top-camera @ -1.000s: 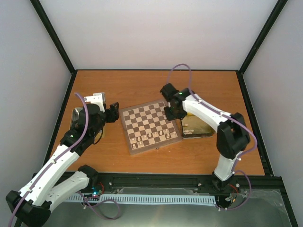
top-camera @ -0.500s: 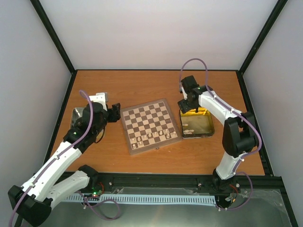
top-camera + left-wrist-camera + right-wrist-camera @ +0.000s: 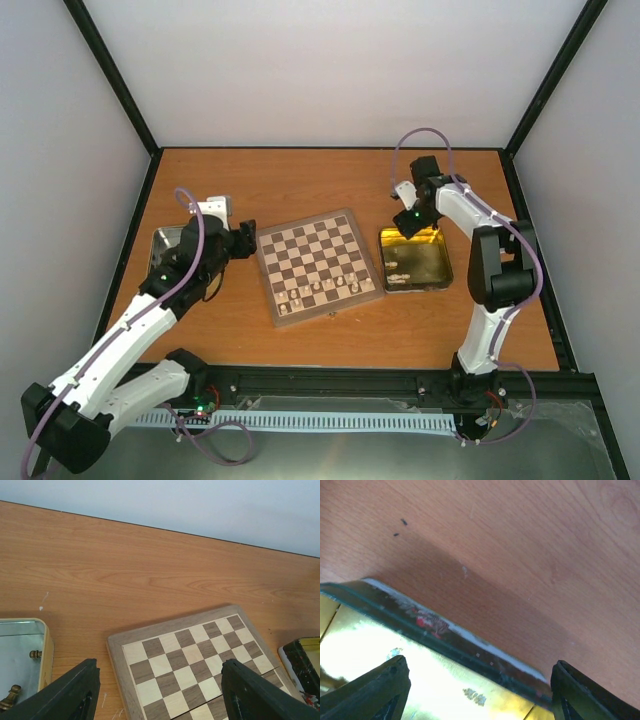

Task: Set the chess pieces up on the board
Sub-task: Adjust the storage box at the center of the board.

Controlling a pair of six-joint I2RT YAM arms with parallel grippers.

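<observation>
The board (image 3: 318,262) lies at the table's middle, with several cream-white chess pieces (image 3: 322,289) along its near rows. More cream pieces (image 3: 399,271) lie in the gold tin (image 3: 432,268) to its right. My left gripper (image 3: 243,240) is open and empty at the board's far left corner, which shows in the lower part of the left wrist view (image 3: 190,662). My right gripper (image 3: 409,222) is open and empty over the tin's far edge. In the right wrist view its open gripper (image 3: 477,687) hangs over the tin's dark rim (image 3: 435,627).
A silver tray (image 3: 160,243) lies left of the board under my left arm. In the left wrist view the tray (image 3: 22,645) holds dark brown pieces (image 3: 35,654). The gold tin's corner (image 3: 300,662) shows at the right there. Black frame posts edge the table.
My right arm swung from the board's right edge back and right to the tin's far edge. My left arm shifted slightly toward the board.
</observation>
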